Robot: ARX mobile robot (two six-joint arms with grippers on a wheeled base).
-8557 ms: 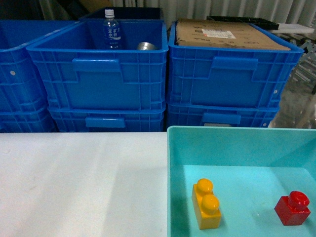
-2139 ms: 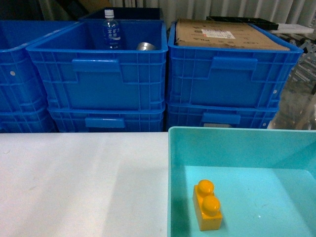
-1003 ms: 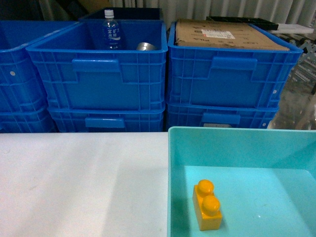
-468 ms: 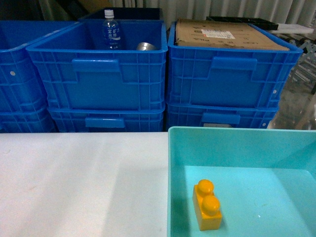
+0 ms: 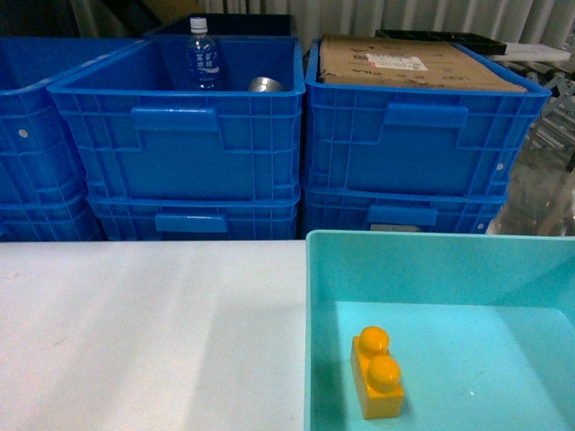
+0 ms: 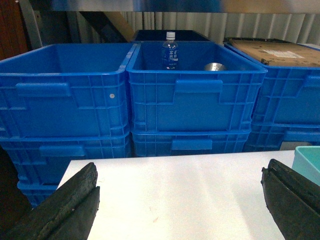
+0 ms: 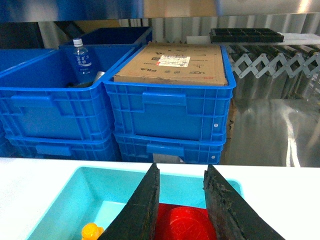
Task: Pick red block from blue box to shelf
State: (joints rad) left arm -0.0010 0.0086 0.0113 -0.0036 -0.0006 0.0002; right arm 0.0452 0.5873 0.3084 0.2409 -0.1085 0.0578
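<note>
Above blue box (image 7: 75,192), right gripper (image 7: 182,210) grips red block (image 7: 185,225)

Table: flat white table (image 5: 144,332), evenly lit | Behind its far edge: dark blue ribbed crates (image 5: 180,135) stacked two high in a row | Crate contents: water bottle (image 5: 203,54), flat cardboard box (image 5: 413,63) | Rear wall: pale corrugated panels (image 6: 250,25) | Right: expanding metal conveyor (image 7: 270,65), shiny floor (image 7: 265,130).

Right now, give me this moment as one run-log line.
phase: lift | right pincer: shut on red block, above blue box | left pincer: open, empty | yellow brick: in box
</note>
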